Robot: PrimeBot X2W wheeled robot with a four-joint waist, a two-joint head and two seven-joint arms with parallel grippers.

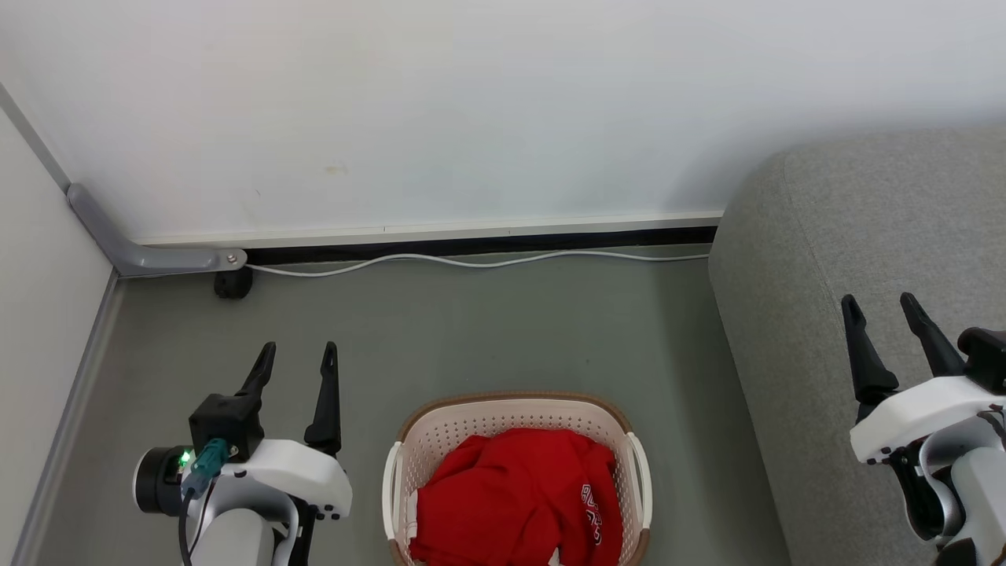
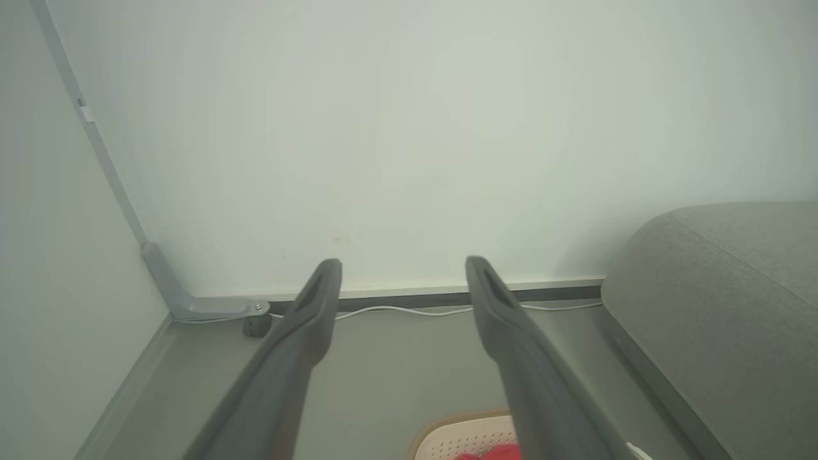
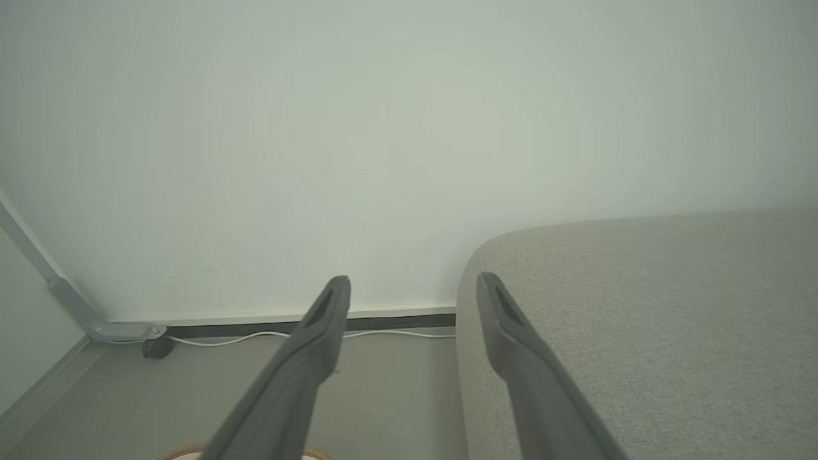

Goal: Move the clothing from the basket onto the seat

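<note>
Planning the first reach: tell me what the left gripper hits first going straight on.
Probably the white wall, low down near the cable. The open left gripper points over the floor, with the basket off to its right. Depth is unclear.

White wall (image 1: 471,102), grey floor (image 1: 471,330), white cable (image 1: 471,262) along the skirting, grey corner bracket (image 1: 141,255).

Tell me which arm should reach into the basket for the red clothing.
Left. The left gripper is open right beside the basket, and the clothing shows in its wrist view. The right gripper, also open, is over by the seat, farther from the basket.
</note>
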